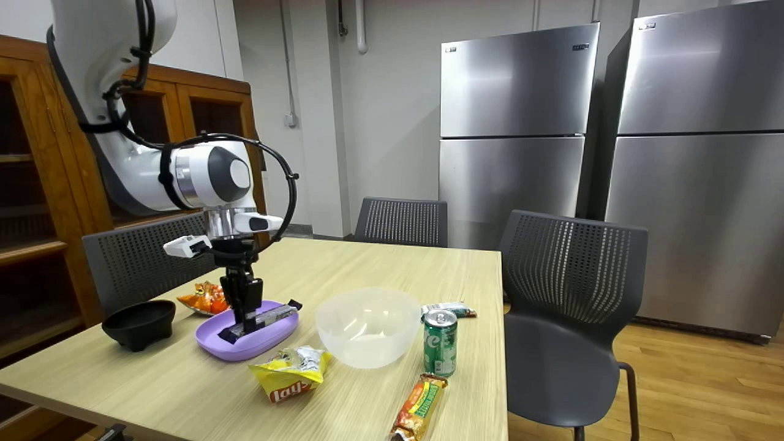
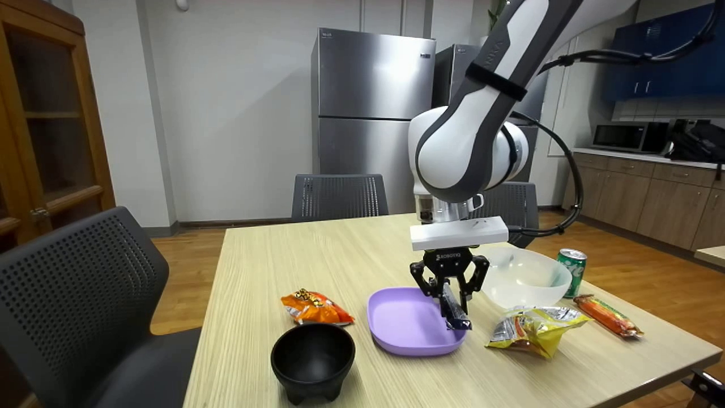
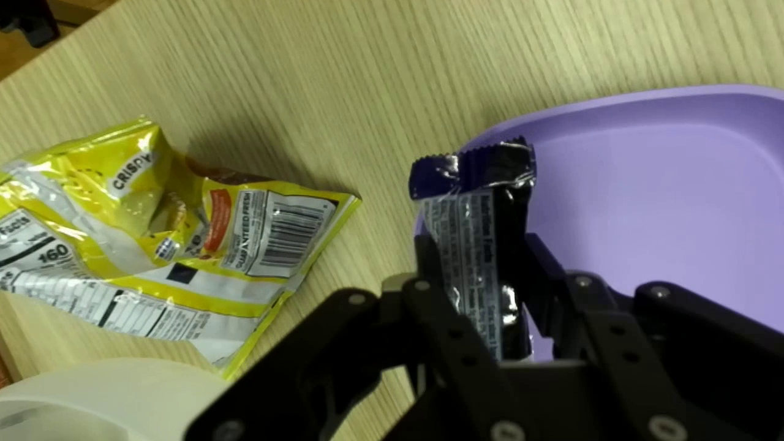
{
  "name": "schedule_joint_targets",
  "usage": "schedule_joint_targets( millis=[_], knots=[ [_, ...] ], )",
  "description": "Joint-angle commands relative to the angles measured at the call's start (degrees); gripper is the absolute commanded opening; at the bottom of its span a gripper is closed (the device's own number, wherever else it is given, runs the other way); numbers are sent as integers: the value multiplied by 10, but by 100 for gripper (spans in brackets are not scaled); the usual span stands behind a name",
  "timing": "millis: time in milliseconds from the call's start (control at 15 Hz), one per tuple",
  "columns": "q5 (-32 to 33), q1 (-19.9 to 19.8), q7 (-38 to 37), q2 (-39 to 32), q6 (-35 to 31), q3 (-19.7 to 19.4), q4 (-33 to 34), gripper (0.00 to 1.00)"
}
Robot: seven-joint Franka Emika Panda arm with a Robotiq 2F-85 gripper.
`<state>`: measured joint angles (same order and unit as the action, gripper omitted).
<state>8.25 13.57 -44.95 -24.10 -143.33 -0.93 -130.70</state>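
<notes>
While the gripper hung over the side of the purple plate, I had its two fingers pinching the snack bar between them, one along each long edge. In the wrist view the bar overlapped the plate's edge, its crimped end pointing away from the gripper; whether its underside touched the plate I could not tell. I took it for a light thing, stiff enough along its body, though the shiny wrapper looked slick and likely to slide or twist under a weak pinch. The flat end seemed too floppy to trust, so the middle, across the narrow width, struck me as the place to hold it, with a moderate squeeze in case the inside was crumbly. On the table nearby lay a yellow chip bag, and close to that stood a frosted bowl
</notes>
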Motion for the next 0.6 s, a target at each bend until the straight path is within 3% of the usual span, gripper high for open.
schedule_joint_targets(
  millis=[0, 133, 200, 267, 533],
  knots=[
    [9, 14, -3, -22, 6, -10, 29, 11],
    [9, 17, -3, -29, 8, -11, 38, 11],
    [7, 16, 1, -27, 11, -11, 38, 61],
    [7, 16, 3, -22, 11, -13, 36, 62],
    [2, 8, 17, 19, 23, -13, 12, 90]
  ],
)
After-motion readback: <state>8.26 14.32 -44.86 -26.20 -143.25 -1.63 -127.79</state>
